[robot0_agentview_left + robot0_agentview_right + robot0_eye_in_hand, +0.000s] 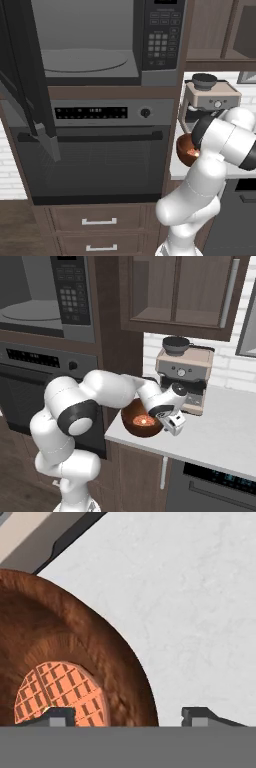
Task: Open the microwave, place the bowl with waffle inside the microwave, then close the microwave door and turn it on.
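Note:
The microwave (90, 60) stands open, with its grey cavity and round turntable (82, 60) exposed. Its dark microwave door (25, 75) is swung out to the left. The reddish-brown bowl with waffle (140, 423) sits on the white counter's left end, in front of the coffee machine. The orange waffle (60, 692) lies flat in the bowl (75, 637). My gripper (128, 714) is open and straddles the bowl's right rim: one fingertip (57, 714) is inside over the waffle, the other is outside over the counter. A gap shows between the outer fingertip and the bowl wall.
A beige coffee machine (182, 373) with a dark cup on top stands right behind the bowl. The black oven (100, 150) with its bar handle sits under the microwave, and drawers lie below it. The white counter (220, 431) runs to the right. Wooden wall cabinets (175, 291) hang above it.

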